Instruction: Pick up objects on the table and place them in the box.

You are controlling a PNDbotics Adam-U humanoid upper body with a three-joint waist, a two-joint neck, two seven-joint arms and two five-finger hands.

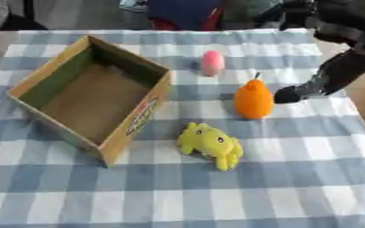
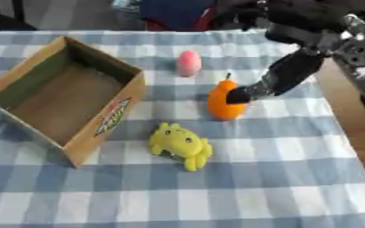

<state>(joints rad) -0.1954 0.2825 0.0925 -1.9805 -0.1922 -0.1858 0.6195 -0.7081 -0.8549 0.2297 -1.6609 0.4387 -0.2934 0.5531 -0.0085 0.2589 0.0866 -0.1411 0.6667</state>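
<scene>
Checked tablecloth (image 1: 310, 178). Open cardboard box (image 1: 131, 129) at 9 o'clock, nothing inside. My right hand (image 1: 294, 93) enters from 2 o'clock, tip in the air, higher than orange pear toy (image 1: 253, 100); can't tell finger state. Yellow plush (image 1: 210, 144) at 6. Pink egg (image 1: 212, 63) at 12.

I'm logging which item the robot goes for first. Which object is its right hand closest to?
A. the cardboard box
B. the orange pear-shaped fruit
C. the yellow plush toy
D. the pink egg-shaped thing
B: the right hand is closest to the orange pear-shaped fruit, though well above its height, well away from the other things.
</scene>
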